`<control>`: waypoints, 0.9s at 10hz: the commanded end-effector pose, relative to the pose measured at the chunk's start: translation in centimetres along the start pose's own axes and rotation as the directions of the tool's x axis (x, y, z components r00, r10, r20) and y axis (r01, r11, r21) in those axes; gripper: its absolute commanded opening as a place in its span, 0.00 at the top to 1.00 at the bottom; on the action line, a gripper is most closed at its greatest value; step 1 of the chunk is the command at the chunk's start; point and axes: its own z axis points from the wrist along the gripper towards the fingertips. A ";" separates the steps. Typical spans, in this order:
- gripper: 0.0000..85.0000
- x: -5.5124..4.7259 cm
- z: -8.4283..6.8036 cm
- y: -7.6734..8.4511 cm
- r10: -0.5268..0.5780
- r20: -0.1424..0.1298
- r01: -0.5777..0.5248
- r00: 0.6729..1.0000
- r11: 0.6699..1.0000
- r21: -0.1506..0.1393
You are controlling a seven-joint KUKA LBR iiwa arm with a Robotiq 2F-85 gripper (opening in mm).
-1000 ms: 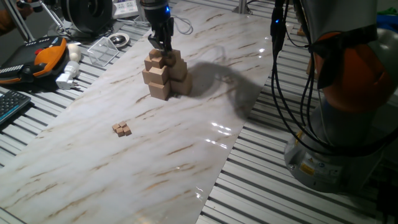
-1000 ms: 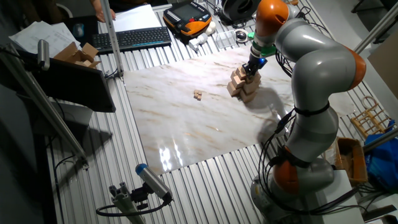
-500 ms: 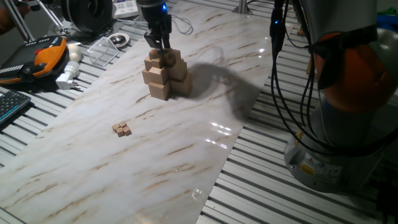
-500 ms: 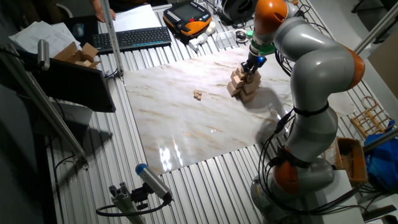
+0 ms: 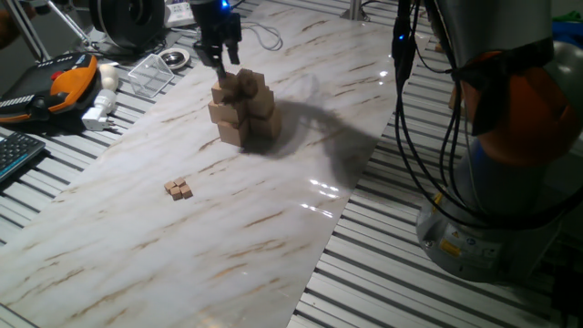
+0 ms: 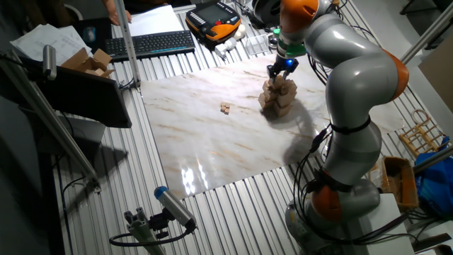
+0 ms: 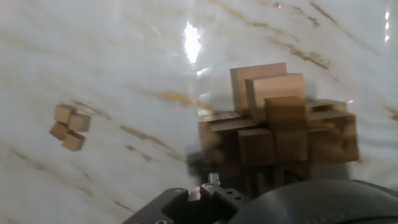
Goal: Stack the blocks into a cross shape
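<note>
Near the worktop's (image 5: 273, 228) far end: the cross shape (image 5: 242, 107), tiered and upright. Well apart toward 7 o'clock in one fixed view: the blocks (image 5: 178, 189), four tiny cubes huddled touching on bare marble. Hovering just off the pile's top at 11 o'clock: the gripper (image 5: 219, 56), nothing visible between the jaws; partly parted. Best handling, as a judgement: travel clear of the pile, descend square over one outer cube of the four, pinch it alone without nudging its neighbours.
</note>
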 end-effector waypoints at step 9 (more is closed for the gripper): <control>0.40 -2.4 0.1 1.0 0.086 0.000 -0.086 0.996 0.996 -0.024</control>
